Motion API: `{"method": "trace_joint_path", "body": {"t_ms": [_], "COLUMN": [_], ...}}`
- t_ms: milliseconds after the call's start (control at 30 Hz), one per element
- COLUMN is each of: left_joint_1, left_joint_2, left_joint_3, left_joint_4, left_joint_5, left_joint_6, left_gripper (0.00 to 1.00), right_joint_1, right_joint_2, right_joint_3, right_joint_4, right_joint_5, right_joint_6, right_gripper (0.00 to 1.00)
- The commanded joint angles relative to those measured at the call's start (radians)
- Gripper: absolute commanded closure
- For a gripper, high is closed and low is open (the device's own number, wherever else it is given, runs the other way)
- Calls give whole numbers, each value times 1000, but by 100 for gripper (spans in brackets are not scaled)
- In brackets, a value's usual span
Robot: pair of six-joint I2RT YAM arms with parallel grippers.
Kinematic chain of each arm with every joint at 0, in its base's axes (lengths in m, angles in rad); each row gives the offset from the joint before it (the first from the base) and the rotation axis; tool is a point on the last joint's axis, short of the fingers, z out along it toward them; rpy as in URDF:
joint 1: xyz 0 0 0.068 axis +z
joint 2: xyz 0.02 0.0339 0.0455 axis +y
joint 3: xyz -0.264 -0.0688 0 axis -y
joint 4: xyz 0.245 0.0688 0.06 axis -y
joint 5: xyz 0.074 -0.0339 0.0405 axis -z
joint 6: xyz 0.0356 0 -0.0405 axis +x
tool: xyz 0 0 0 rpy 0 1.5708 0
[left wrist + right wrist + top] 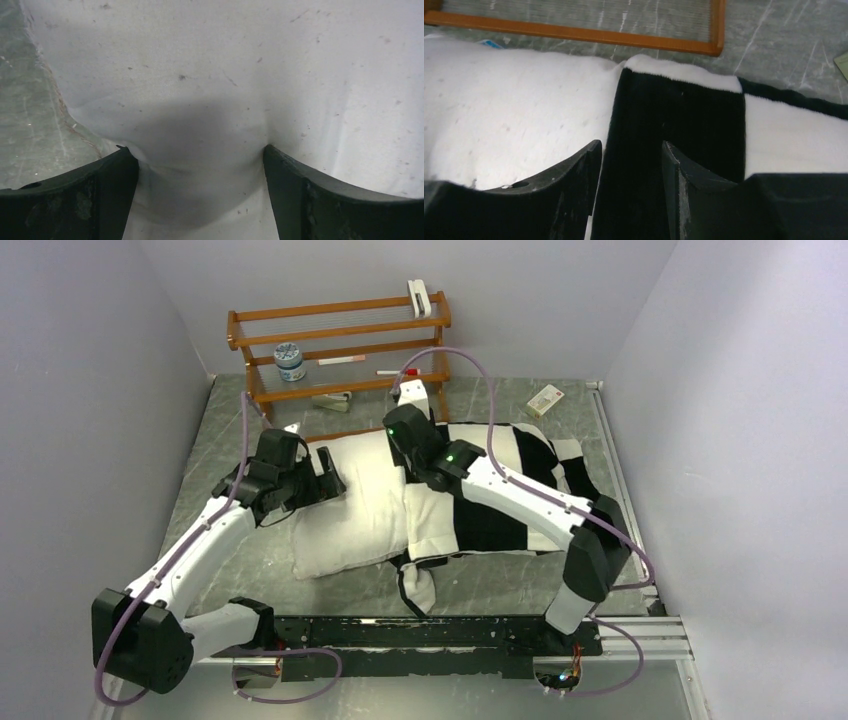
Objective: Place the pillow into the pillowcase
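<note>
Pale walls (80,390) enclose a grey marbled table (200,455) bearing a wooden rack (340,340).

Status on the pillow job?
Left gripper open, pressed on pillow. Right gripper part open astride pillowcase edge. Pillow roughly half inside, left end out. Wooden rack behind, not in the way.

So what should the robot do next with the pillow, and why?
Probably close the right jaws on the pillowcase edge they straddle and tug it left, since about half the pillow lies outside and both jaws stand open.
</note>
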Motion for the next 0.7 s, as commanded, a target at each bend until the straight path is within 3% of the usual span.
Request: {"method": "trace_joint_path", "body": {"t_ms": [0,200,300,433,533,667], "left_joint_1": [15,36,36,44,58,67], "left_joint_2": [9,-33,-43,-4,36,86], "left_joint_3": [28,84,117,116,75,-19], "left_joint_4": [-6,-38,-88,-112,-53,101], "left_joint_5": [-34,38,-92,-223,-155,-10], "left_joint_6": [65,49,66,107,104,99], "left_gripper": [6,10,10,7,7,7], "right_joint_1": [-59,-72,-77,-86,-88,-92], "right_joint_2": [70,202,207,223,257,314], "right_joint_3": [93,166,154,167,198,262], "right_joint_4": [66,29,36,26,12,-5], "right_joint_5": [-81,-34,-36,-81,-81,-81], "right_joint_6": [-74,-111,-113,-122,-133,-151], "right_gripper": [50,61,69,61,58,63]}}
